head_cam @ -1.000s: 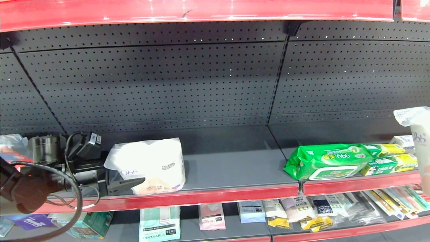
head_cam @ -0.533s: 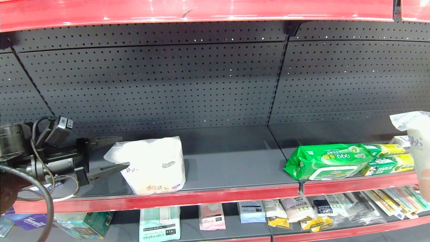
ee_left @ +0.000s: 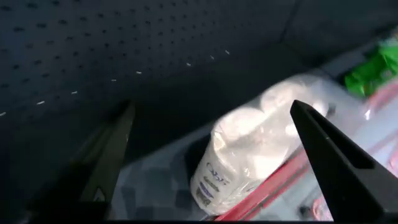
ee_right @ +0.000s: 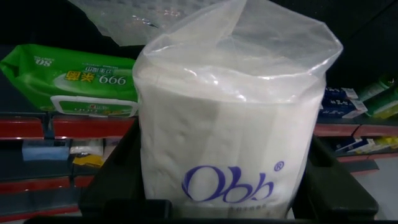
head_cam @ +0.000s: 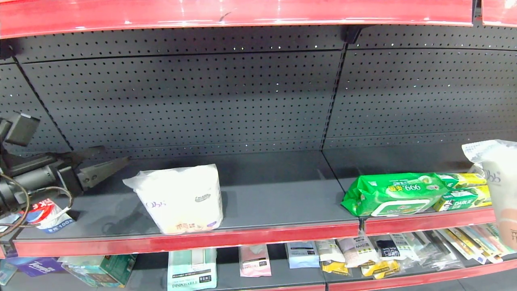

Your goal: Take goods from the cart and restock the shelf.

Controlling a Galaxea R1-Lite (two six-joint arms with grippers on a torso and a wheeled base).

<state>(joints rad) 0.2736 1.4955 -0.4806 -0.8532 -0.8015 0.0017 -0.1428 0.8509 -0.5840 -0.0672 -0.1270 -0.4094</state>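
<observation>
Your shelf (head_cam: 278, 198) holds one pack (head_cam: 179, 200) at its front edge, with wipes (head_cam: 389, 194) farther right. Your left gripper (head_cam: 113, 155) hangs spread wide and empty, left of that pack. Your right gripper (ee_right: 227, 186) clamps a second pack (ee_right: 230, 112).

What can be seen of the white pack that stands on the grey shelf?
The white pack is a clear plastic bag of white paper rolls with purple and orange print. It stands upright, its top crumpled, near the front edge of the grey shelf. The left gripper is open and apart from it; nothing else touches it.
</observation>
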